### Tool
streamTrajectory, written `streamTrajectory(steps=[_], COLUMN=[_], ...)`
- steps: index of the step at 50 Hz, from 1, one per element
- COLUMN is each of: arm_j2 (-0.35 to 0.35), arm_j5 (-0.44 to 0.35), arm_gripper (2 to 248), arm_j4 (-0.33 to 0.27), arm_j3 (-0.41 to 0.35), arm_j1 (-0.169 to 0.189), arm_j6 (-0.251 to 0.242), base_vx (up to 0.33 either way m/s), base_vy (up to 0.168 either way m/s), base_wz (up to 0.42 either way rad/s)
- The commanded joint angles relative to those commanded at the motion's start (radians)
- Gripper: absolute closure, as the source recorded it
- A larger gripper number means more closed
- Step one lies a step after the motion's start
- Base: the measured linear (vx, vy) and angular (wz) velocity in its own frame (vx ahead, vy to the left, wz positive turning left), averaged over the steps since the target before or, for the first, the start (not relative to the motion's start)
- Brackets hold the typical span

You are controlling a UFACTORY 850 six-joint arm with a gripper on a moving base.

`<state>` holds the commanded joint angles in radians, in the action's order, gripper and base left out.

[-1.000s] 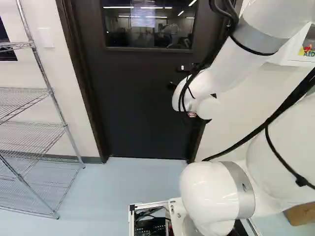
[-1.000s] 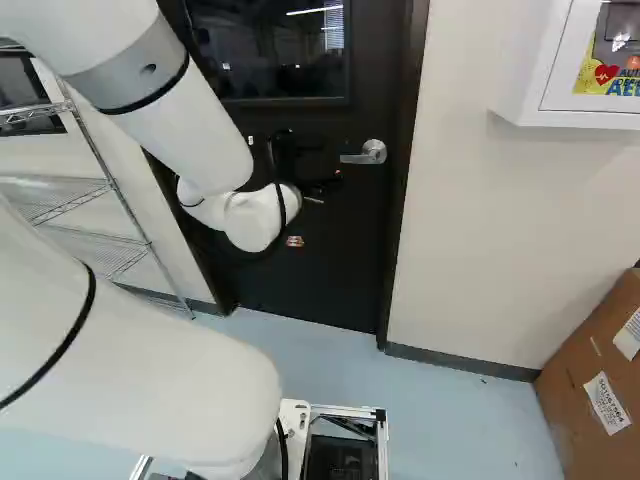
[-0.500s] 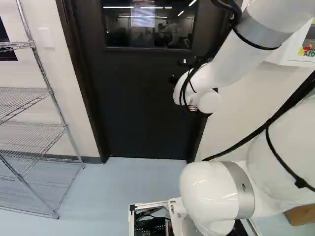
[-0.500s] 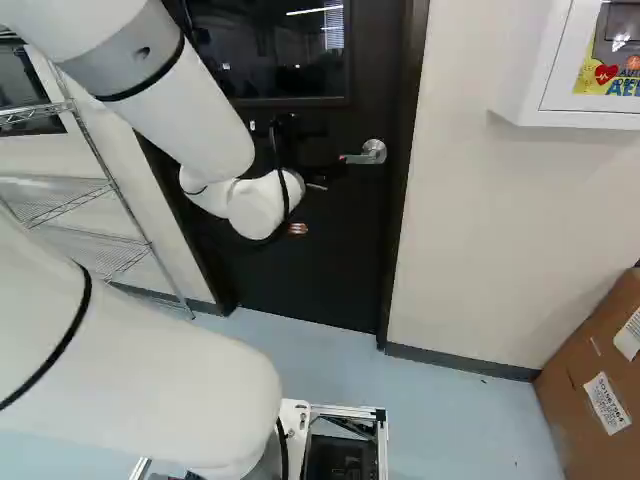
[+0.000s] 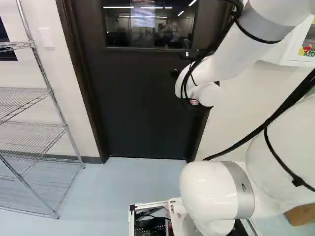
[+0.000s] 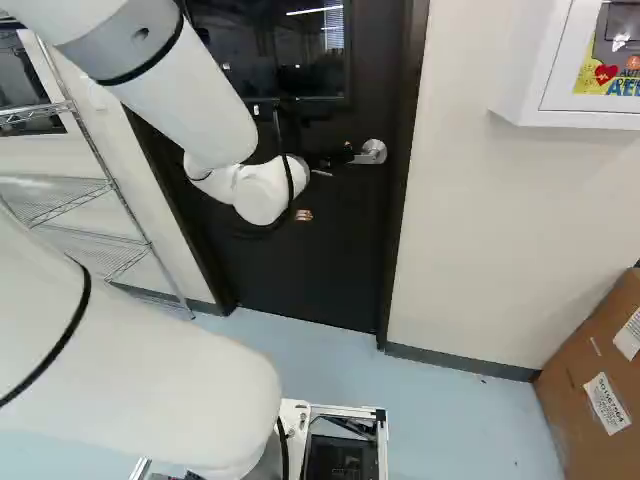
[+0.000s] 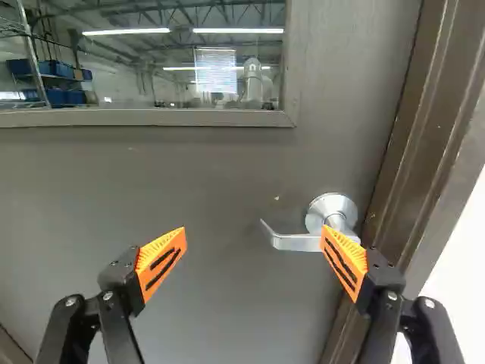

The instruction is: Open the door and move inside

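The jaws of the gripper are held spread in front of the door, with nothing pinched between them. One orange pad is seen overlapping the thick end of the lever handle; whether it is touched cannot be told. The lever's free end is pointed into the gap, so the handle is placed off centre, close to the finger nearer the door frame.

If the arm is driven straight ahead from here, that pad could be butted against the lever or its round rose, and the handle could be jammed rather than turned. If the jaws are closed at this slant, the lever could be pushed lengthwise and let slip, since it is laid across from finger to finger. The outer finger could also be scraped on the frame, which is set just beside the rose. Should the latch be freed only partly, the door would probably be strained against by the base.

The handle is made of dull silvery metal, with a slim, roughly level bar turned back at its tip. The door is dark and plain, fitted above with a window, and appears shut within its frame.
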<state>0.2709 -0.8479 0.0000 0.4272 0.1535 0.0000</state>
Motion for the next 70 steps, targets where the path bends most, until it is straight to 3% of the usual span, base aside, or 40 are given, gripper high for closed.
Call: streamTrajectory(steps=[21,45,70], arm_j2=[-0.064,-0.154,-0.198], arm_j5=[0.079,0.180,0.206], arm_gripper=[3,3,3], arm_j4=[0.000,0.000,0.000], arm_j3=[0.102,0.237,0.242], arm_j1=[0.023,-0.017,-0.023], arm_j6=[0.000,0.000,0.000], base_vx=[0.000,0.000,0.000], base_vy=[0.000,0.000,0.000], base_wz=[0.000,0.000,0.000])
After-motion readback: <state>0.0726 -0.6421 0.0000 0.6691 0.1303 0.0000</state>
